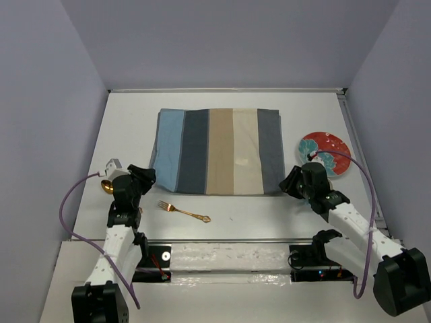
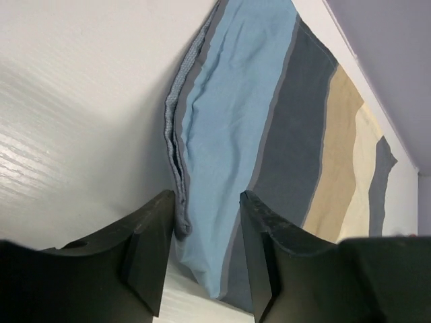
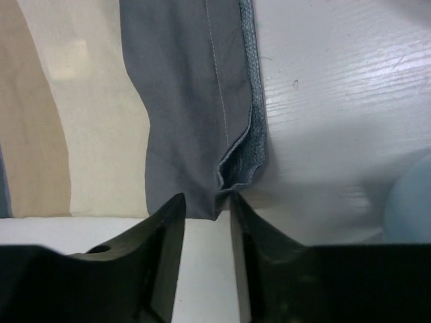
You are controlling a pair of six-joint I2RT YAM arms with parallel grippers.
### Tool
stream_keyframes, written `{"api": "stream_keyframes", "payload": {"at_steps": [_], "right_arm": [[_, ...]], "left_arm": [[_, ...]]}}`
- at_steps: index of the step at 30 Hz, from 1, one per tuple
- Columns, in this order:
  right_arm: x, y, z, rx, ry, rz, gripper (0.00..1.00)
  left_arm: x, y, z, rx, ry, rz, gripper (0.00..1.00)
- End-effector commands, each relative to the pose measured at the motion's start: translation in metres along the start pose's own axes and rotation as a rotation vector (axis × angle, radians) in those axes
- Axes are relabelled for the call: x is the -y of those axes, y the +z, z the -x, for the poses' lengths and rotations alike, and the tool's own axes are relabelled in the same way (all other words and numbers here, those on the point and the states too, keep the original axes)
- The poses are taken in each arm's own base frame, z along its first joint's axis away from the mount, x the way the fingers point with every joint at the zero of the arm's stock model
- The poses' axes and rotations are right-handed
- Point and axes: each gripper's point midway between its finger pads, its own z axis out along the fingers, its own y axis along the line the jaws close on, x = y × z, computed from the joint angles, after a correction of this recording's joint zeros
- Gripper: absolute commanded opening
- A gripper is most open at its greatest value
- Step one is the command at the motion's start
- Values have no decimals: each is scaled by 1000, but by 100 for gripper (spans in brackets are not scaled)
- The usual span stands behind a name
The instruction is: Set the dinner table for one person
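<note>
Dinner table [image 1: 269,215]: white top, fills the whole work area, thin metal rim along the R edge. Striped placemat [image 1: 219,151] lies flat on it, centred L-to-R and closer to the far edge than the near one. Stripes run near-to-far: lt blue, dk grey-blue, tan, cream, grey. Its L edge looks folded double in the L wrist view.

L gripper [image 1: 143,177] sits low at the placemat's near-L corner. Jaws released: the fingers [image 2: 149,235] stand apart w/ the blue corner and its folded edge showing btwn them. The edge is just beside the L finger; can't tell if either finger touches the cloth.

R gripper [image 1: 291,182] is at the near-R corner. Jaws also parted, w/ a narrower gap. Fingertips [image 3: 172,215] flank the very tip of the grey corner, w/ bare table visible in the gap below it. The corner hem is puckered up a bit, showing the weave underneath. Not clamped on it as far as the wrist view shows.

Plate [image 1: 324,153], red rim w/ teal pattern, sits by the R edge, just R of the placemat and apart from it. Gold fork [image 1: 184,211] lies by the near edge, L of centre, tines pointing L, clear of the placemat. Gold spoon [image 1: 106,186] is near the L edge, mostly hidden behind the L arm; only a rounded gold end shows.
</note>
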Motion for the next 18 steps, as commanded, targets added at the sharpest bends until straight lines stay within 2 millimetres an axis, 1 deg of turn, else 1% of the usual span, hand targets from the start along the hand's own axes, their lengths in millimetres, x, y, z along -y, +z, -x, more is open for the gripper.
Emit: {"api": "stream_keyframes", "payload": {"at_steps": [1, 2, 3, 4, 5, 6, 7, 10, 11, 12, 13, 14, 15, 16, 17, 18], "right_arm": [[-13, -14, 23, 52, -18, 23, 44], [-15, -17, 27, 60, -22, 28, 46], [-20, -21, 34, 74, -30, 38, 47], [-23, -23, 36, 77, -33, 48, 47], [-27, -25, 39, 81, -36, 58, 47], [-31, -26, 42, 84, -39, 72, 48], [-38, -30, 48, 90, -43, 97, 48], [-49, -34, 59, 110, -58, 123, 48], [-56, -38, 68, 129, -62, 140, 48], [-61, -41, 73, 139, -68, 153, 48], [-64, -44, 78, 148, -80, 159, 48], [-68, -49, 86, 164, -84, 159, 48], [-67, -52, 91, 174, -96, 144, 48], [-62, -54, 97, 197, -98, 109, 48], [-58, -56, 98, 197, -103, 85, 48], [-57, -60, 102, 210, -101, 72, 48]], "left_arm": [[30, -6, 26, 55, 11, -77, 62], [35, -8, 31, 66, 11, -93, 65], [46, -13, 41, 86, 16, -120, 74], [52, -16, 45, 94, 19, -136, 77], [60, -19, 49, 98, 24, -162, 86], [67, -22, 54, 103, 33, -179, 88], [83, -28, 66, 123, 39, -215, 89], [112, -40, 77, 127, 72, -292, 91], [130, -48, 87, 142, 85, -339, 92], [140, -52, 90, 142, 99, -364, 92], [160, -61, 93, 138, 133, -418, 92], [166, -65, 90, 120, 156, -432, 93], [172, -70, 91, 121, 176, -447, 93], [176, -74, 91, 119, 198, -459, 93], [184, -82, 96, 133, 247, -487, 93], [187, -86, 88, 103, 277, -497, 93]]}}
